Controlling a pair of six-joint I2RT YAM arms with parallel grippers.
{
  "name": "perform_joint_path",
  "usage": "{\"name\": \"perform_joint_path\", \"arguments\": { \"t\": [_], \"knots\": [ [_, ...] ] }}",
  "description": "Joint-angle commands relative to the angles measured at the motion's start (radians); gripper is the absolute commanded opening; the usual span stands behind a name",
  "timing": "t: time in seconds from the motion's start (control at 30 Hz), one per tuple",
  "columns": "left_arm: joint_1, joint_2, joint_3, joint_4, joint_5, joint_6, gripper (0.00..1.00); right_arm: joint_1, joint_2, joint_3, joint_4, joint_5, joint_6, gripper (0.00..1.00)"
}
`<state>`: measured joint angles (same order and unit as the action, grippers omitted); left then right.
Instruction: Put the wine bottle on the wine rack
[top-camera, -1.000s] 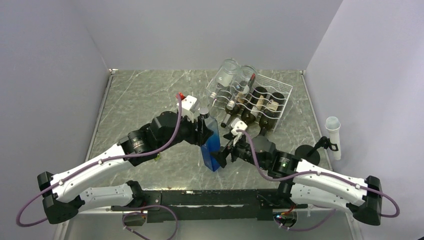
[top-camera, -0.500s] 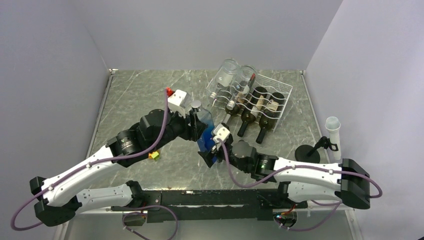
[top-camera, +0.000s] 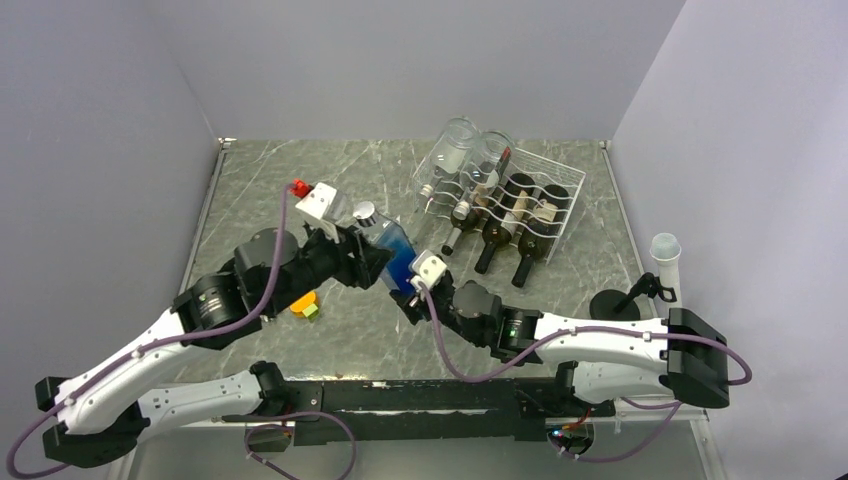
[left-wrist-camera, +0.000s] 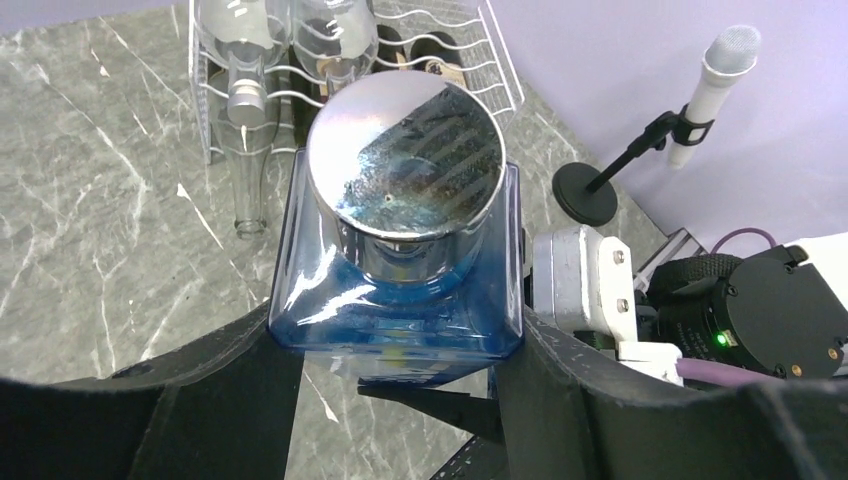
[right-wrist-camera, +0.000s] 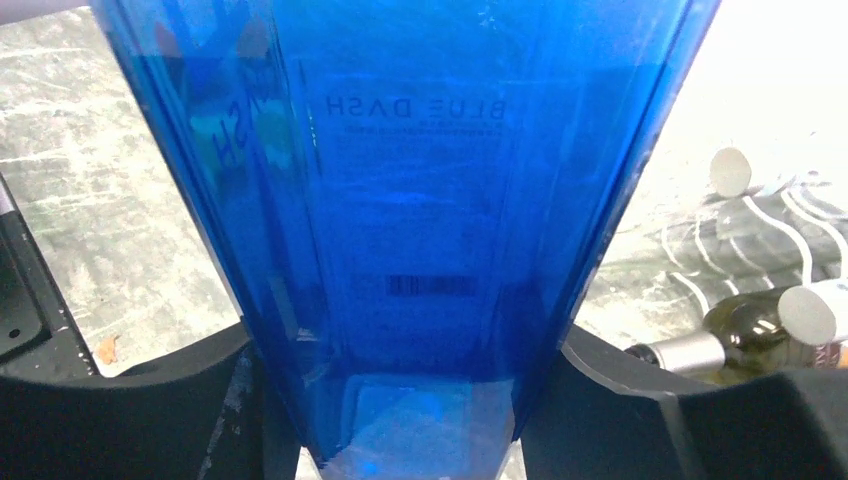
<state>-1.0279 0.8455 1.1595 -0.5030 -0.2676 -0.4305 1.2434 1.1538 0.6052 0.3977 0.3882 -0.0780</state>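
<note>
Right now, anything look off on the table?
Blue bottle is held tilted: left fingers below its cap, right fingers at its base. Small coloured blocks lie loose to its left, stray for this task.

The grey marbled tabletop (top-camera: 260, 190) carried the wine rack (top-camera: 550, 165) back right, a microphone stand (top-camera: 610, 303) far right, and coloured blocks (top-camera: 305, 303) near left.

My left tool (left-wrist-camera: 395, 375) and right tool (right-wrist-camera: 400, 400) are black. Between them, the wine bottle (left-wrist-camera: 400, 290) is transparent blue glass with a mirror-silver cap (left-wrist-camera: 405, 160); dark lettering and a barcode show through it. Beyond my left tool, the wine rack (left-wrist-camera: 470, 50) is white wire in wavy rows. The worktop (left-wrist-camera: 90, 180) beneath both tools is grey-green marble with white veining.
</note>
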Motion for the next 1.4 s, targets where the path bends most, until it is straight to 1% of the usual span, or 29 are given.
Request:
{"name": "perform_joint_path", "arguments": {
  "t": [0.0,0.03,0.07,0.13,0.23,0.27,0.33,0.43,0.53,0.57,0.8,0.9,1.0,1.1,1.27,1.33,1.37],
  "knots": [
    [-0.006,-0.085,0.061,0.156,0.029,-0.034,0.26,0.008,-0.002,0.095,0.001,0.081,-0.121,0.01],
    [-0.006,-0.098,0.059,0.15,0.028,-0.03,0.34,0.008,-0.003,0.109,0.002,0.099,-0.152,0.0],
    [-0.006,-0.105,0.055,0.14,0.022,-0.029,0.38,0.008,-0.007,0.118,0.004,0.108,-0.184,0.0],
    [-0.006,-0.131,0.051,0.114,0.013,-0.02,0.67,0.01,-0.018,0.133,0.023,0.129,-0.253,0.0],
    [-0.006,-0.181,0.043,0.068,-0.033,-0.017,0.97,0.009,-0.038,0.153,0.068,0.159,-0.369,0.0],
    [-0.006,-0.2,0.046,0.049,-0.05,-0.017,0.99,0.009,-0.043,0.162,0.072,0.167,-0.407,0.0],
    [-0.006,-0.246,0.054,0.024,-0.07,-0.016,0.99,0.009,-0.048,0.17,0.087,0.191,-0.496,0.0],
    [-0.006,-0.305,0.072,0.007,-0.066,0.0,0.99,0.016,-0.049,0.145,0.206,0.27,-0.666,0.0],
    [-0.006,-0.325,0.091,-0.009,-0.038,0.022,0.99,0.026,-0.038,0.117,0.315,0.335,-0.813,0.0],
    [-0.006,-0.322,0.093,-0.007,-0.029,0.028,0.99,0.033,-0.028,0.108,0.354,0.35,-0.86,0.0],
    [-0.006,-0.213,0.117,-0.089,-0.03,0.065,0.99,0.109,0.074,0.039,0.711,0.4,-1.358,0.0],
    [-0.006,-0.155,0.127,-0.136,-0.011,0.081,0.99,0.135,0.114,0.017,0.812,0.41,-1.49,0.0],
    [-0.006,-0.118,0.118,-0.182,0.056,0.099,0.99,0.155,0.126,0.001,0.866,0.413,-1.548,0.0],
    [-0.006,-0.096,0.089,-0.221,0.055,0.105,0.99,0.172,0.108,-0.01,0.852,0.414,-1.556,0.0],
    [-0.006,-0.082,0.055,-0.266,0.115,0.125,0.98,0.184,0.06,-0.029,0.789,0.421,-1.564,0.0],
    [-0.006,-0.075,0.046,-0.29,0.177,0.146,0.95,0.191,0.026,-0.038,0.725,0.429,-1.548,0.0],
    [-0.006,-0.071,0.042,-0.297,0.219,0.161,0.94,0.196,0.002,-0.036,0.666,0.438,-1.524,0.0]
  ]
}}
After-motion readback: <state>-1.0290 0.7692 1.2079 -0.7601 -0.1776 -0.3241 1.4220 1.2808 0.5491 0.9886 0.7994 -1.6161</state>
